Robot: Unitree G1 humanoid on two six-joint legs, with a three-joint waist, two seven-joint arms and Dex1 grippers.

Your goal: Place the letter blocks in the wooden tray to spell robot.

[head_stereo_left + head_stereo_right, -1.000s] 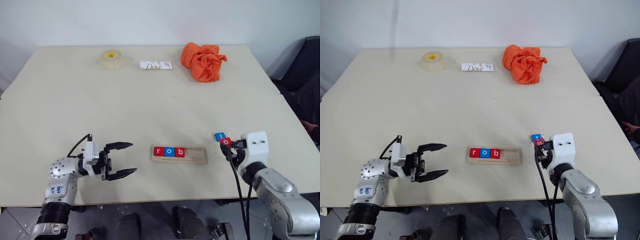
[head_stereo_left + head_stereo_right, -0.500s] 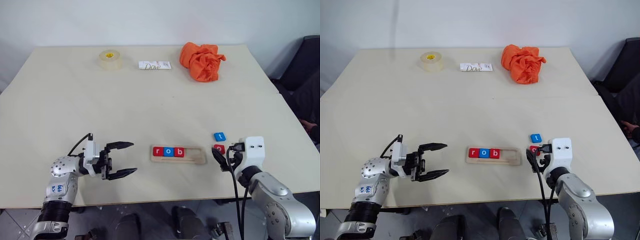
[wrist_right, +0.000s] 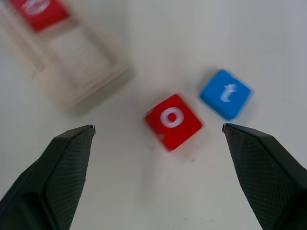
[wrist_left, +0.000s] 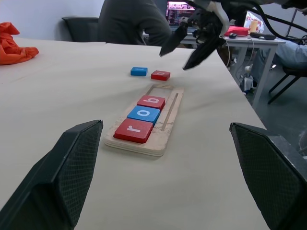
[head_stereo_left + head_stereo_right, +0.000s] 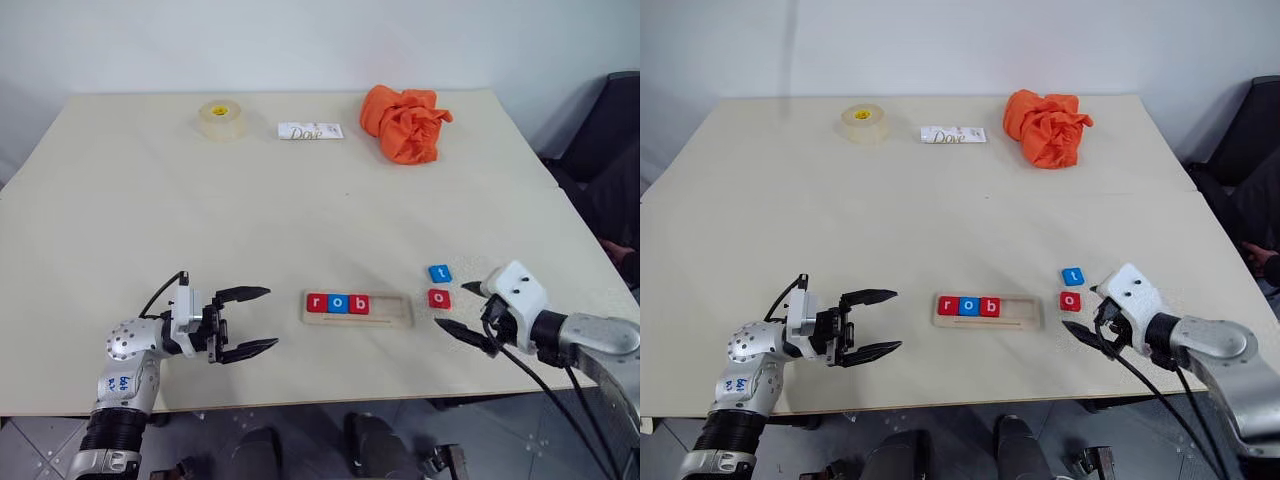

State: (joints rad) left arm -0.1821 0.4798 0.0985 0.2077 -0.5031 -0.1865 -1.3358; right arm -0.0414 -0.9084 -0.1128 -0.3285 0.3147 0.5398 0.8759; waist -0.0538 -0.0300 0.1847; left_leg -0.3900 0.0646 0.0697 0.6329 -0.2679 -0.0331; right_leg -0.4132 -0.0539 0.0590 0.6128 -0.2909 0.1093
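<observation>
The wooden tray (image 5: pixel 392 309) lies near the table's front edge. Its left part holds a red r (image 5: pixel 317 302), a blue o (image 5: pixel 338 303) and a red b (image 5: pixel 359 304); its right part is bare. A loose red o block (image 5: pixel 439 298) lies flat on the table just right of the tray, with a blue t block (image 5: pixel 439 273) just behind it. My right gripper (image 5: pixel 455 307) is open, its fingertips just right of the red o and holding nothing. In the right wrist view the red o (image 3: pixel 173 121) and blue t (image 3: pixel 225 94) sit between the spread fingers. My left gripper (image 5: pixel 268 318) is open and empty, left of the tray.
A tape roll (image 5: pixel 222 118), a white Dove packet (image 5: pixel 311 130) and a crumpled orange cloth (image 5: pixel 405 122) lie along the far edge. A dark chair (image 5: pixel 620 140) stands past the right edge. A seated person (image 4: pixel 134 21) shows beyond the table in the left wrist view.
My right gripper has opened and let go of the red o block, which now lies on the table in front of the blue t. The gripper has rolled and drawn back to the right. The left arm is still.
</observation>
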